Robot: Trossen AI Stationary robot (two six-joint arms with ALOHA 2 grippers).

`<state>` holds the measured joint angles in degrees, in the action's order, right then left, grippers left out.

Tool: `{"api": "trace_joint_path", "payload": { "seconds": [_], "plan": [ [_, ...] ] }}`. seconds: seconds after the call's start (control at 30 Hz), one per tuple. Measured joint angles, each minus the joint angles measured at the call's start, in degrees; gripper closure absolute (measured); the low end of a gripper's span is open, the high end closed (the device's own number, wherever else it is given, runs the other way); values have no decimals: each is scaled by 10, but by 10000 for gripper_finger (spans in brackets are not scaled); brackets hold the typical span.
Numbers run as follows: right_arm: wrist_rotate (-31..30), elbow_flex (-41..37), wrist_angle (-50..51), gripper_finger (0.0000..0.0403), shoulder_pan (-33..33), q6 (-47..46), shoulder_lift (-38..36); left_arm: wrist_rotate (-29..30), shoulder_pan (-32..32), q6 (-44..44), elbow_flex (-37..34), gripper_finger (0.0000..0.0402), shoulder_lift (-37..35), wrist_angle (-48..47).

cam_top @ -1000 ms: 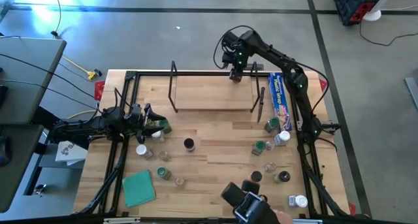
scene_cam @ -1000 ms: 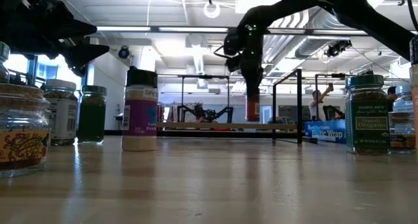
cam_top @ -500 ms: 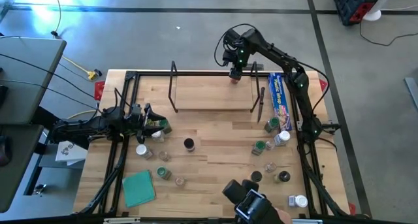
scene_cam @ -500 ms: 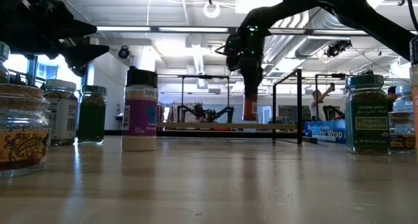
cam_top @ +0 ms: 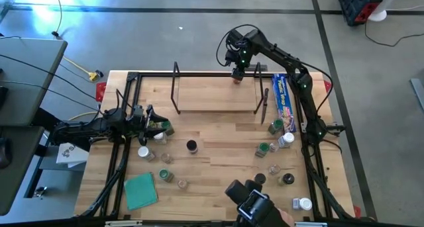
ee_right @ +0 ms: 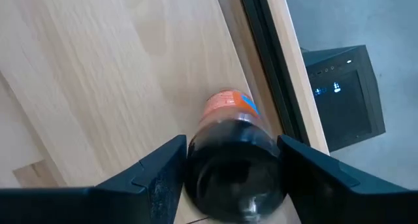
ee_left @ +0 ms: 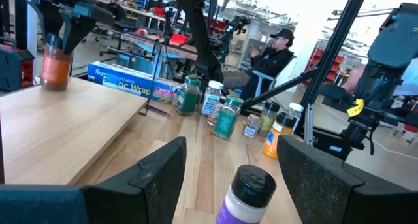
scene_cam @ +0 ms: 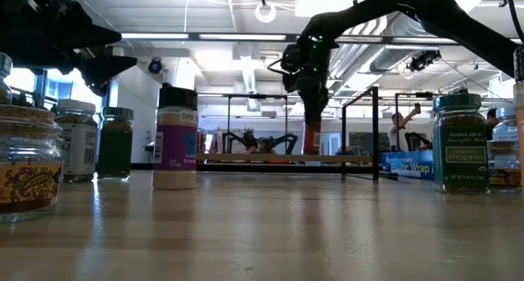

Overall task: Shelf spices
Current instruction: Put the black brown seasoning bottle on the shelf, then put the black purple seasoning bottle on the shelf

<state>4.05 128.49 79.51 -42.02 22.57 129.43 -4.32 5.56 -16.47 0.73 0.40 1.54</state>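
Your right gripper is up at the far right end of the shelf, directly above an orange-filled, black-lidded spice jar that stands upright on the light wooden board close to its far edge. In the right wrist view the two fingers stand one on each side of the jar's black lid, a sliver of daylight showing at each side, so the jaws look spread just wider than the lid rather than pinching it. In the low view that same jar stands on the board with the gripper right over it. Your left gripper waits well above the table's left side, jaws wide apart and holding nothing; its wrist view shows a black-lidded jar with a purple label just ahead between the fingers, untouched. The rest of the spices are still on the table: a cluster by the left gripper, another group on the right near the blue wrap box, and a few near the front edge. A teal square lies at the front left.
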Motion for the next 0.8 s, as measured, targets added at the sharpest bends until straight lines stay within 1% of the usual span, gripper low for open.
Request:
{"api": "trace_joint_path", "payload": {
  "seconds": [0.2,0.3,0.37,0.47,0.53,0.6,0.67,0.8],
  "plan": [
    [-1,0,4,138,0,3,0,0,0,0,0,168,0,0],
    [-8,5,9,135,1,11,0,0,0,0,0,168,0,0],
    [-11,23,17,135,3,19,-2,0,0,0,0,168,0,0],
    [-43,67,31,135,11,30,-10,0,0,0,0,168,0,0],
    [-71,46,0,135,20,42,-43,0,0,0,0,168,0,0],
    [-80,43,-11,135,34,50,-67,0,0,0,0,168,0,0],
    [-60,43,-19,135,60,51,-89,0,0,0,0,168,0,0],
    [26,43,-47,135,142,52,-108,0,0,0,0,168,0,1]
  ]
}}
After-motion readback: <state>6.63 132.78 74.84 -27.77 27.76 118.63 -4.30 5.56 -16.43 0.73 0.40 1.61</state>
